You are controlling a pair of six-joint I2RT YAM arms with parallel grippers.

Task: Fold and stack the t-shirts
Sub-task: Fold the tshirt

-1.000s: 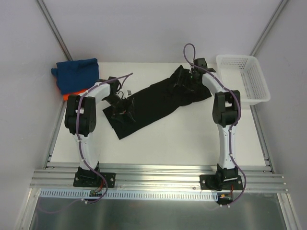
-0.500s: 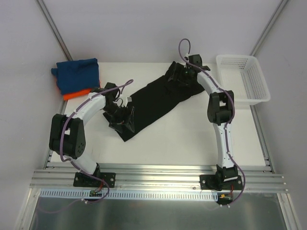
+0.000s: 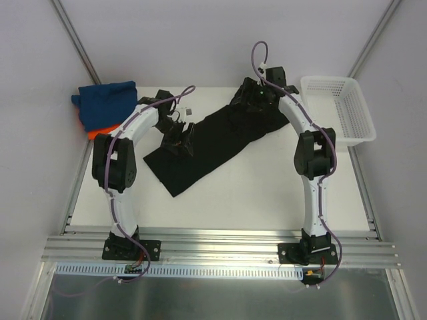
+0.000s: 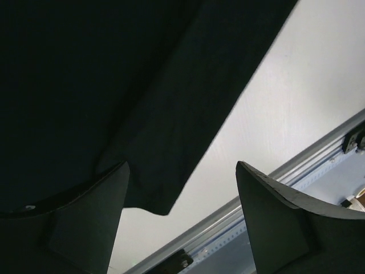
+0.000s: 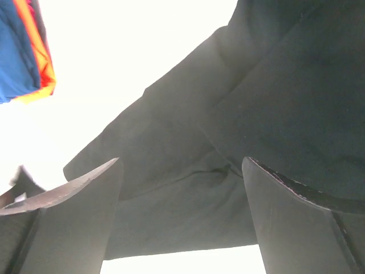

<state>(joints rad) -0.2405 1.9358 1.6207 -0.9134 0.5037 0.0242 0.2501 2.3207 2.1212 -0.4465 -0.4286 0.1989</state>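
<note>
The black t-shirt lies spread in a long diagonal strip across the table, from front left to back right. My left gripper is open over the shirt's left part. In the left wrist view its jaws stand wide apart with nothing between them, and a corner of the black cloth lies on the table below the gap. My right gripper is open over the shirt's back right end. In the right wrist view the black cloth lies below its spread jaws. The blue t-shirt lies folded on the orange t-shirt at the back left.
A white mesh basket stands at the back right corner. The blue shirt and the orange shirt show at the upper left of the right wrist view. A metal rail runs along the table's near edge.
My left gripper has moved back and a little right along the shirt's left part, and the left arm's elbow has swung. My right gripper has shifted slightly at the shirt's far end.
</note>
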